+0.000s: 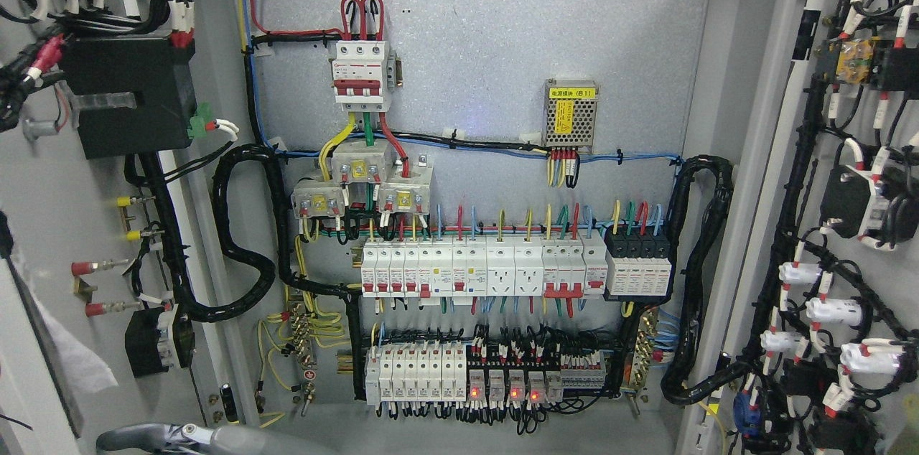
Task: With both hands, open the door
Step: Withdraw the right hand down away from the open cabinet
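Both doors are swung wide: the left door (86,175) stands at the left edge, the right door (854,189) at the right, their inner faces crowded with black modules and wire looms. Between them the back panel (502,67) shows the main breaker (362,74) and breaker rows (488,272). Only a grey piece of the left arm (172,437) pokes in at the near lower left; only one of its fingers shows, so I cannot tell their state. These look like stiff, weighty steel leaves, best held by a bare outer edge, clear of the fragile wiring.
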Motion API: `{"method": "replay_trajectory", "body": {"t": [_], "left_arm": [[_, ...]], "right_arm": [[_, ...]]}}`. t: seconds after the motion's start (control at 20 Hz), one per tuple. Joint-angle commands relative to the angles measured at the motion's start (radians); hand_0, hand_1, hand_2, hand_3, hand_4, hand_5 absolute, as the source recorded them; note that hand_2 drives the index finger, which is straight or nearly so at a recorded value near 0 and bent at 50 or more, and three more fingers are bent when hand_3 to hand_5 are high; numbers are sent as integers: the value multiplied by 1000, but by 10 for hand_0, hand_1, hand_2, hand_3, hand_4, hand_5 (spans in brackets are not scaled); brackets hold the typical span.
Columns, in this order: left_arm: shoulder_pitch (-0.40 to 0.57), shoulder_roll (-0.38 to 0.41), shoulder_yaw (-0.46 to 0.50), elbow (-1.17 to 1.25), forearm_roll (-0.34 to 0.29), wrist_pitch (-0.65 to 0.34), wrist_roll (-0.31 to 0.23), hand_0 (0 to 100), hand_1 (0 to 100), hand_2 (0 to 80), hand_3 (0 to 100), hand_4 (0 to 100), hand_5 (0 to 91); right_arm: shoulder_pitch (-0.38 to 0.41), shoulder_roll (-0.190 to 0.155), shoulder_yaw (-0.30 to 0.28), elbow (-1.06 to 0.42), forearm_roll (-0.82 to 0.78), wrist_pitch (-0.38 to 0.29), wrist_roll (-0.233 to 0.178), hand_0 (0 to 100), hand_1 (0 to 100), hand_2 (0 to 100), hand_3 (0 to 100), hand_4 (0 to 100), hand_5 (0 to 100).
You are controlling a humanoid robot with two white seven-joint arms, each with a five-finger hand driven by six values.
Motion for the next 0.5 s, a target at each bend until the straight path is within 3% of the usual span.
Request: {"method": "replay_trajectory", "body": {"t": [0.0,0.45], "left_arm": [[1,6,1,0,0,3,0,295,0,27,26,37,0],[-1,6,1,-2,1,1,1,295,0,27,27,36,0]], "right_arm": [[-38,0,63,64,-8,-2,-3,218,0,0,0,0,0],[-72,0,90,64,-8,-4,-6,219,0,0,0,0,0]]}}
